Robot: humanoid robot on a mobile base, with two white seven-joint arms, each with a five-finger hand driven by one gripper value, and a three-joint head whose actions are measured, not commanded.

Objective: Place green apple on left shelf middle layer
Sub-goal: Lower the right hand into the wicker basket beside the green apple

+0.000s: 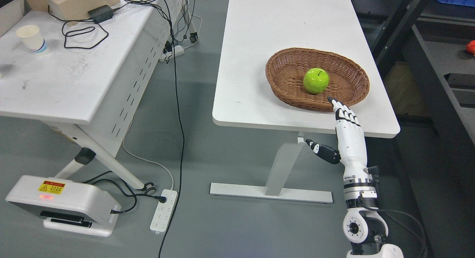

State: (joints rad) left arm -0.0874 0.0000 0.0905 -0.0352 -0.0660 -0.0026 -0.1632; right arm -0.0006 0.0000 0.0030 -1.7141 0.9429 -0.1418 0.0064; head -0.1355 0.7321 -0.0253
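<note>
A green apple [316, 80] lies inside a brown woven basket [289, 63] on the white table [267, 46]. My right hand [343, 117] reaches up from the lower right with its fingers straight and close together and the thumb stuck out to the left. Its fingertips [331, 100] are at the basket's near rim, a little below and right of the apple, and it holds nothing. The left arm does not show.
A dark shelf unit [445, 76] stands at the right edge with something red [470, 47] on one layer. A second white table [63, 72] at left carries a paper cup [32, 38] and cables. On the floor are a power strip [163, 209], a white device [59, 204] and a black cable.
</note>
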